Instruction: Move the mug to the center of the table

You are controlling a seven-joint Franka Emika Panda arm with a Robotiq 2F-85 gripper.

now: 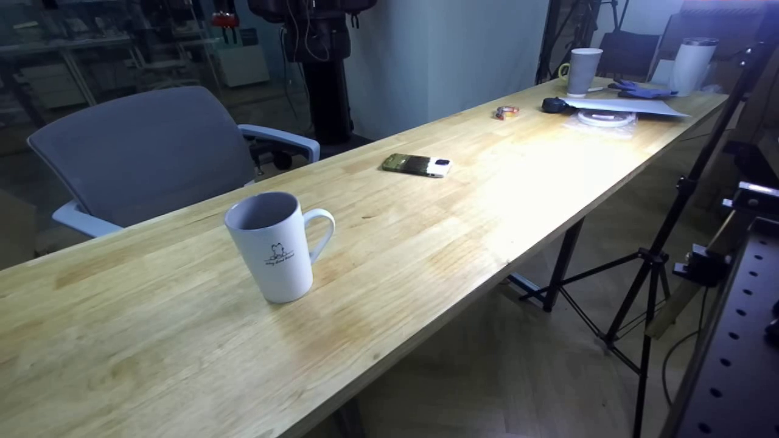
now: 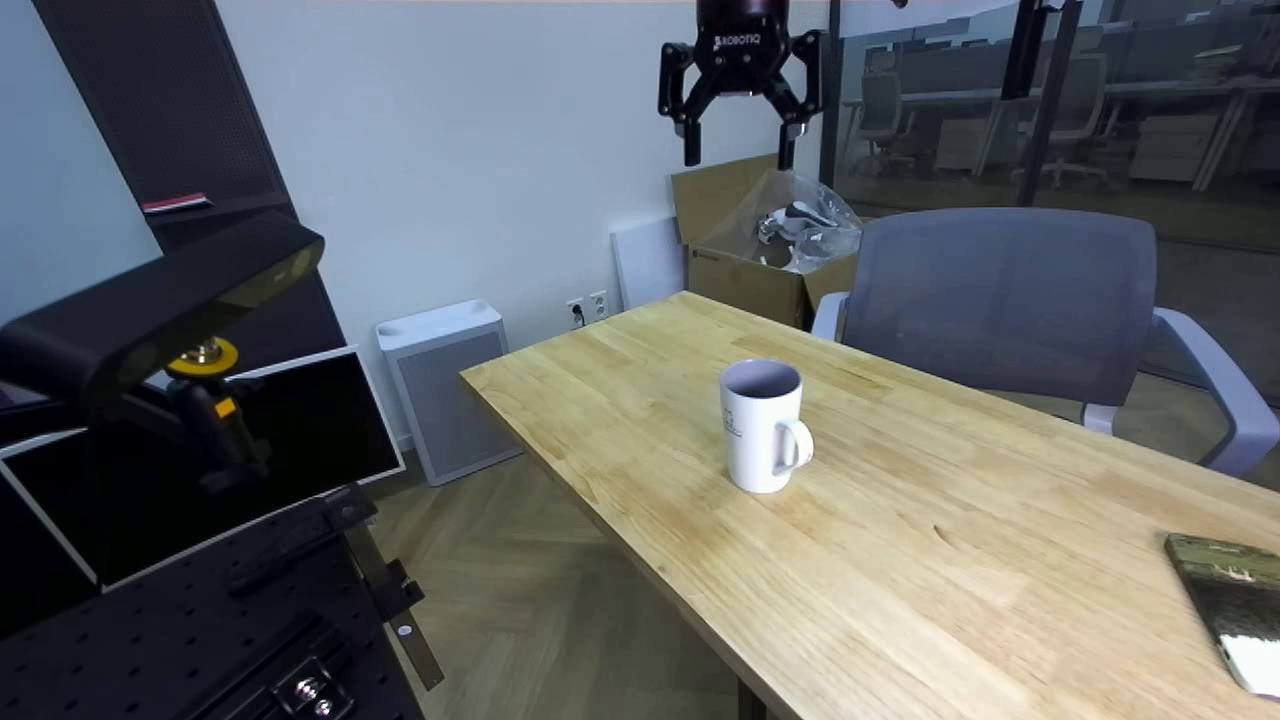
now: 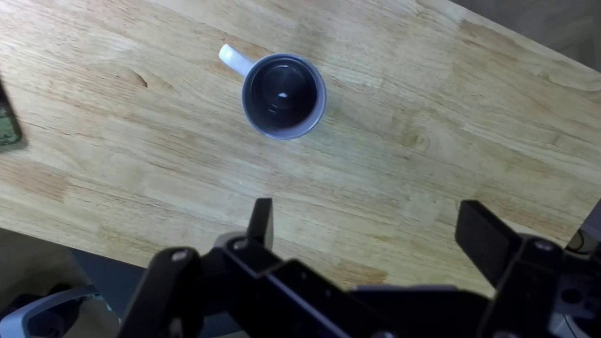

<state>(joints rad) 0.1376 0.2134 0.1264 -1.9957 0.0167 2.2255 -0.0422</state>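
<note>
1. Mug upright on the table, toward one end; claw above, spread apart, holding nothing;
2. Likely rigid, smooth, breakable, fairly heavy; pinch it mid-height, clear of the handle.

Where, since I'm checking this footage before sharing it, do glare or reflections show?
In an exterior view, harsh glare whitens part of the table; in the wrist view, small bright reflections show inside the mug.
</note>
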